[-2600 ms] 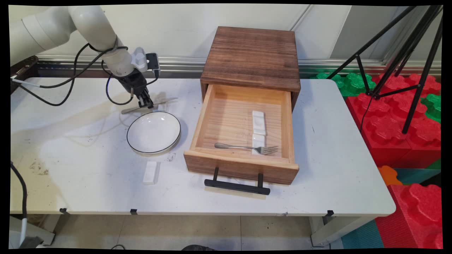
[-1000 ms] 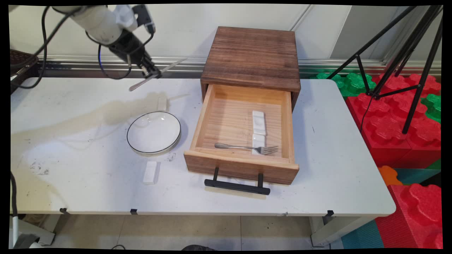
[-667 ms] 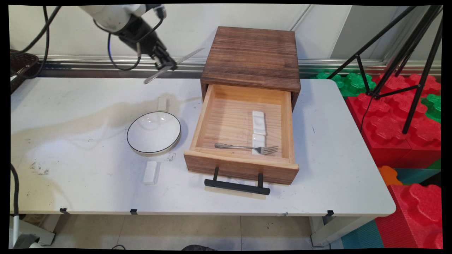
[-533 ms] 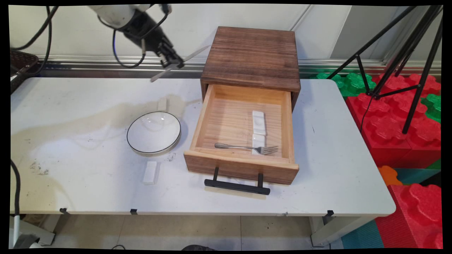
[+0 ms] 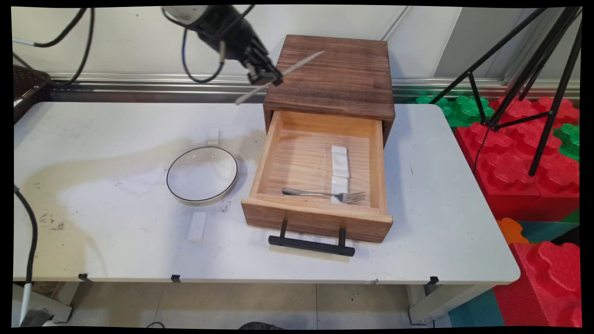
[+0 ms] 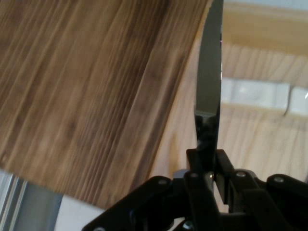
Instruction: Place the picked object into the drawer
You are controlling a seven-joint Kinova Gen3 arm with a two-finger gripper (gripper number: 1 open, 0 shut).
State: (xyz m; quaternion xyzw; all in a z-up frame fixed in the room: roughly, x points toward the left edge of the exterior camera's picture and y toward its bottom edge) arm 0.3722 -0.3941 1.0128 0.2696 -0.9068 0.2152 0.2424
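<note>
One knife point(image 5: 278, 76) is pinched tight in the gripper point(image 5: 265, 78) jaws, high over the cabinet's point(image 5: 332, 76) left corner; the open drawer point(image 5: 320, 167) lies below, toward the table's point(image 5: 116, 241) near side.

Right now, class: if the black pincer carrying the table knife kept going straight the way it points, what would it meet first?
Probably the dark wooden top of the drawer cabinet: the black pincer, shut on the silver table knife, aims down at its left front edge. Depth is unclear.

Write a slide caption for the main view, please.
Black two-finger tool holding a silver table knife above the brown wooden drawer box.
</note>
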